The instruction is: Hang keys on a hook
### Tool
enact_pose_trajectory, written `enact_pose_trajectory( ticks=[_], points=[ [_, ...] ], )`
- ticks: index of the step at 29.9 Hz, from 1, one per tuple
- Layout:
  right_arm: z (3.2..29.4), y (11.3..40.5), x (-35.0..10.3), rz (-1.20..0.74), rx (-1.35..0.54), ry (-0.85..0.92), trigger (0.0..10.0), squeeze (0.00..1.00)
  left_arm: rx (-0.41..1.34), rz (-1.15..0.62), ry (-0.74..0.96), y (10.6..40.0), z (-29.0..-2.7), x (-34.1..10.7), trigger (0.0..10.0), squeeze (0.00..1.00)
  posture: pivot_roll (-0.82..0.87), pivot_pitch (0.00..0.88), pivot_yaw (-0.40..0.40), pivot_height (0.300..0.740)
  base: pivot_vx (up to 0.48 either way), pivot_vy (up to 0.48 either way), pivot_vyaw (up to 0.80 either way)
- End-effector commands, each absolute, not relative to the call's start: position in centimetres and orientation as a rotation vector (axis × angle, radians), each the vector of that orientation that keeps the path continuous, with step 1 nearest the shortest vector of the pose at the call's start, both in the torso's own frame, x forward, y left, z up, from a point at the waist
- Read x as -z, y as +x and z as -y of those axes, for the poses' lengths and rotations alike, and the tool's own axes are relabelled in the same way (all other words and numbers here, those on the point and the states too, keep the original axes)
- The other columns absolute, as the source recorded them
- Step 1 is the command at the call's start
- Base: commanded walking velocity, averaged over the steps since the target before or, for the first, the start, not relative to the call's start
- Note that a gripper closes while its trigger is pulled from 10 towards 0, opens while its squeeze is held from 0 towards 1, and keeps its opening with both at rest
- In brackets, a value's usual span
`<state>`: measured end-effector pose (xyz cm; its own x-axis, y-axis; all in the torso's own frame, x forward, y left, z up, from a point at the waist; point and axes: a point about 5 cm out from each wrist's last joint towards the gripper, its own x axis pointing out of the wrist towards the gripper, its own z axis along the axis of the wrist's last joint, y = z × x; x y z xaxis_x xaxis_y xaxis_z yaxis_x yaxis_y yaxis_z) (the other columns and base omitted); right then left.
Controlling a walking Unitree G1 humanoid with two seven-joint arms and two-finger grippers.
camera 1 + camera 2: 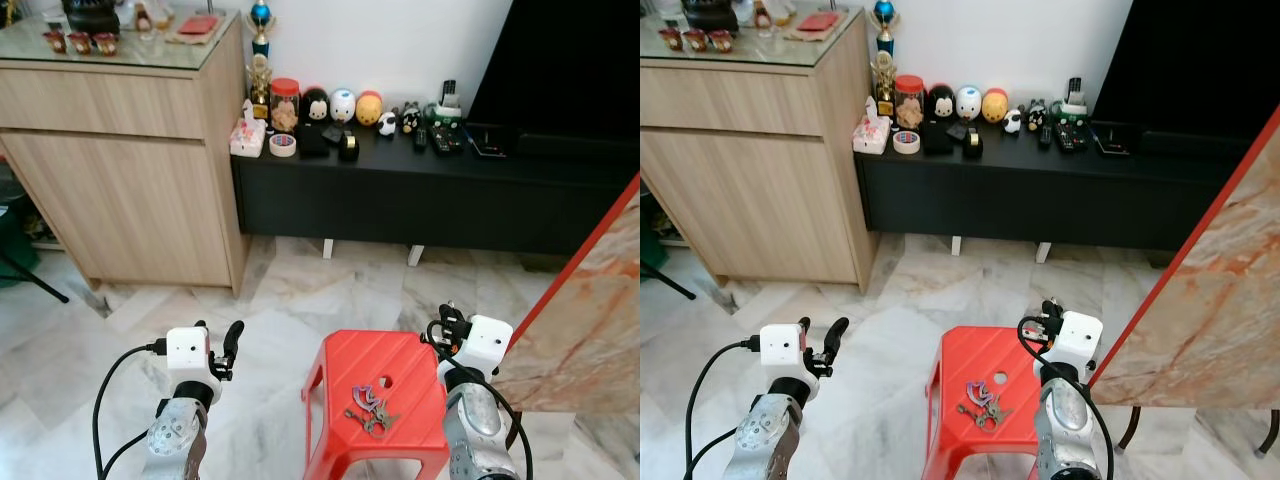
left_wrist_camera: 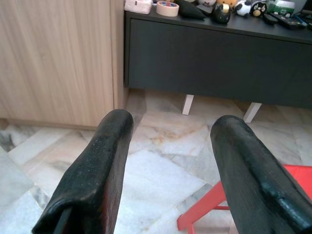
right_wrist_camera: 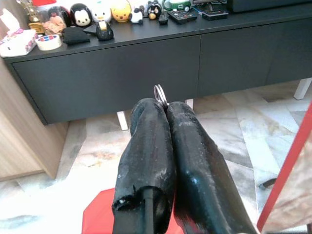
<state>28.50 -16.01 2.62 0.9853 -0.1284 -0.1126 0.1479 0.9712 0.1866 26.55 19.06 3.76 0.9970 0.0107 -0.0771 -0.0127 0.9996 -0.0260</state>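
Note:
A bunch of keys (image 1: 370, 407) lies on the top of a red plastic stool (image 1: 345, 365), low in the middle of the eye views. Just right of the stool's top is my right gripper (image 1: 445, 325), shut. In the right wrist view a small metal key ring (image 3: 160, 93) sticks out between its pressed fingertips (image 3: 148, 117). My left gripper (image 1: 220, 335) hangs over the marble floor to the left of the stool, open and holding nothing, its fingers (image 2: 105, 146) wide apart.
A low black console (image 1: 420, 190) along the far wall carries toy figures, tape and remotes. A tall wooden cabinet (image 1: 120, 170) stands at the left. A marble-patterned panel with a red edge (image 1: 590, 300) leans at the right. Pale marble floor lies between.

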Motion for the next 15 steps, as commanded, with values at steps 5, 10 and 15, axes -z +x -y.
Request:
enact_pose_trajectory(
  ticks=[5, 10, 15],
  points=[
    [16.29, 28.47, -2.55, -0.109, 0.151, 0.184, 10.0, 0.0, 0.002, -0.08, -0.019, 26.48, -18.77, -3.73, 10.0, 0.0, 0.05, 0.0, -0.085, 0.74, -0.325, 0.0, 0.0],
    [16.3, 28.46, -2.53, -0.111, 0.158, 0.186, 10.0, 0.0, 0.001, -0.08, -0.018, 26.5, -18.81, -3.76, 10.0, 0.0, 0.05, 0.0, -0.083, 0.74, -0.324, 0.0, 0.0],
    [16.43, 28.49, -2.6, -0.108, 0.166, 0.189, 10.0, 0.0, 0.001, -0.078, -0.017, 26.58, -18.8, -3.85, 10.0, 0.0, 0.05, 0.0, -0.085, 0.74, -0.324, 0.0, 0.0]
  ],
)
